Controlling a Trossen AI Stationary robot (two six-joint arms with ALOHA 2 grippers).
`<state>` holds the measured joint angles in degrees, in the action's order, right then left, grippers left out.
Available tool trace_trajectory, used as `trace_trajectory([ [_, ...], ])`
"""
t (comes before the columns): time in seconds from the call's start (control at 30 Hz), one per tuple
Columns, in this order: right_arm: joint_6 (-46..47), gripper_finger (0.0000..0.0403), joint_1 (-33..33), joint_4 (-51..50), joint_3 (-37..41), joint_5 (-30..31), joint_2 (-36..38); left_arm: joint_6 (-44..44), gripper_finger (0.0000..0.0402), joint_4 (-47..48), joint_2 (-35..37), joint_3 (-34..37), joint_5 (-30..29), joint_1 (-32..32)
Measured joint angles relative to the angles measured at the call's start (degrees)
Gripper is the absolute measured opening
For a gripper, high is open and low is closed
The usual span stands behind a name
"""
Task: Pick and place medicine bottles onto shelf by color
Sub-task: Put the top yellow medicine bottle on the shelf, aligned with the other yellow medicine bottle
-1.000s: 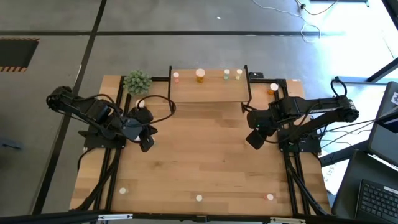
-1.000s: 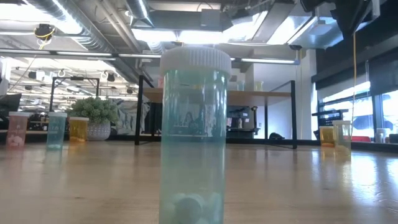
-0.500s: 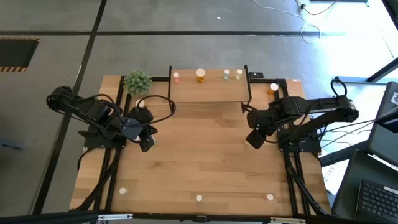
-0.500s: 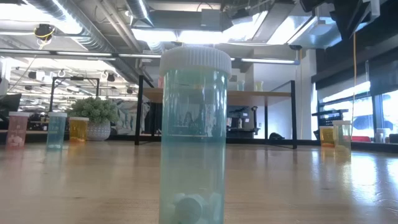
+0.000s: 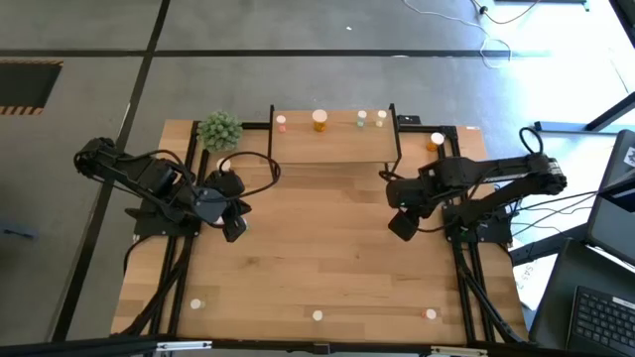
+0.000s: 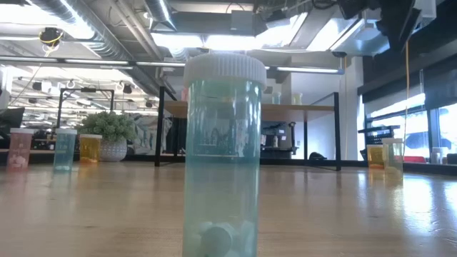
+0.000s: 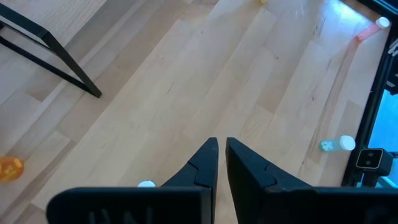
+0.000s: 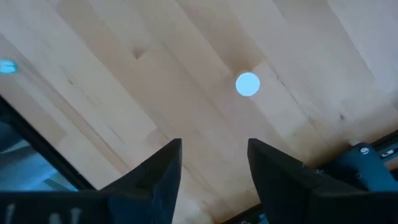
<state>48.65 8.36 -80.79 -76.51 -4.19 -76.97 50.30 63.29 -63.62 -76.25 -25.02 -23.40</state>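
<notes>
The shelf (image 5: 332,144) stands at the table's far edge with a pink bottle (image 5: 281,121), an orange one (image 5: 319,120) and two pale green ones (image 5: 362,119) on its board. More bottles stand upright along the near edge (image 5: 317,316), and an orange one (image 5: 437,141) stands right of the shelf. My right gripper (image 8: 211,155) points down over the table's right half, open. A bottle's white cap (image 8: 247,84) shows on the wood beyond its fingers. My left gripper (image 7: 222,149) waits shut and empty over the table's left half (image 5: 234,230).
A spiky green plant (image 5: 219,129) stands left of the shelf. A pale green bottle (image 6: 221,157) stands right before the low camera. The shelf's black legs (image 7: 59,59) reach the tabletop. A wide stretch of bare wood (image 5: 317,238) lies between the two arms.
</notes>
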Motion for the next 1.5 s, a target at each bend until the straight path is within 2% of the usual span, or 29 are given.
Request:
trace_trajectory([
  [0.13, -4.0, 0.0196, -0.1, 0.1, 0.0, 0.0, -3.1, 0.0, 0.0028, 0.0, 0.0, 0.0, 0.0, 0.0],
  [0.6, -6.7, 0.0197, -2.9, 0.0, 0.0, 1.2, -12.8, 0.1, 0.0027, 0.0, 0.0, 0.0, 0.0, 0.0],
  [0.87, -10.0, 0.0197, -3.2, -0.2, 0.2, 3.2, -12.4, 0.2, 0.0027, -0.6, 0.0, 0.0, 0.0, 0.0],
  [0.97, -11.3, 0.0197, -3.2, 1.8, 3.6, 3.2, -12.0, 0.1, 0.0028, -1.8, 0.0, 0.0, 0.0, 0.0],
  [1.17, -8.5, 0.0197, -3.2, 1.8, 10.5, -0.4, -7.9, 0.1, 0.0028, -3.2, 0.0, 0.0, 0.0, 0.0],
  [1.5, -7.0, 0.0197, -3.2, 8.0, 11.8, -0.4, -4.5, 0.1, 0.0027, -4.1, 0.0, 0.0, -1.2, 0.0],
])
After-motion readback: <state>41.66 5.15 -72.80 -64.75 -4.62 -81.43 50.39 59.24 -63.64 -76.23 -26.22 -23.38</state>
